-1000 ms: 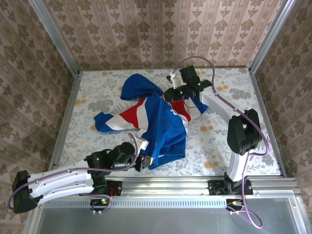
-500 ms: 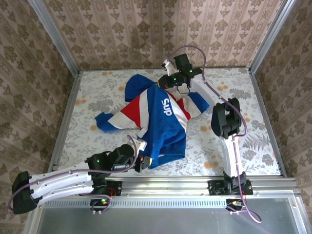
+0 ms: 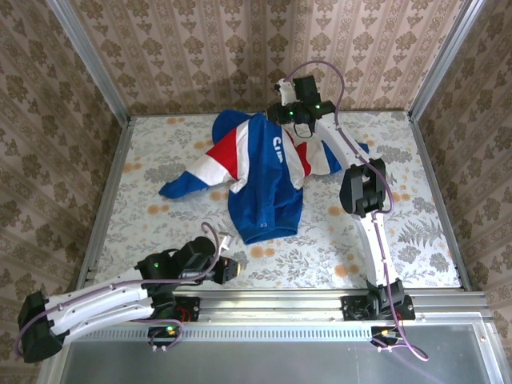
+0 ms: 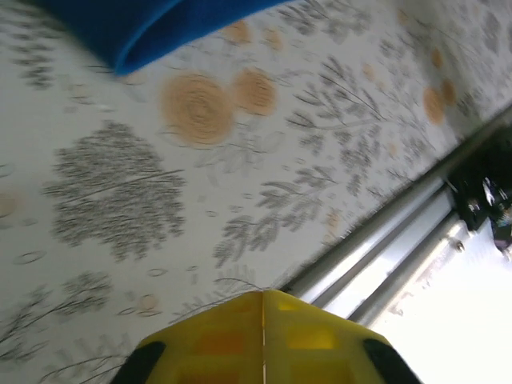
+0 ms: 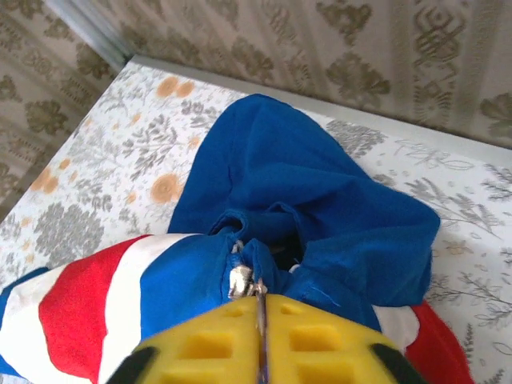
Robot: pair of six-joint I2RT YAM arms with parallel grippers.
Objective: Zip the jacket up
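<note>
- Roughly, L to R: L gripper (image 3: 230,270) sits low at the near table edge, well apart from the jacket (image 3: 268,188). In the L wrist view its yellow pads meet w/ nothing btwn them, so it plays no part in the hold.
- Near-edge rail (image 4: 376,240) lies just beside the L gripper. The blue hem (image 4: 152,28) shows at the top of that view, not touching the pads.
- Jacket is at mid-table toward the back, collar end raised and hem end trailing on the floral table cover (image 3: 160,152). L sleeve (image 3: 188,182) is spread out to the left.
- Progress (judged): the metal zipper pull (image 5: 239,280) sits at the neckline, so the zip looks at or near its top. Whether the teeth are joined down the whole front can't be told.
- R gripper (image 5: 259,302) has its pads pinched shut on the jacket at the collar, w/ the pull right at the tips.
- Left to do, prob.: confirm closure, let go, lay the garment flat.
- In the way: hood (image 5: 320,184) is bunched behind the collar. R arm is stretched close to the back wall (image 3: 240,48), so there's little reach left for further pull.
</note>
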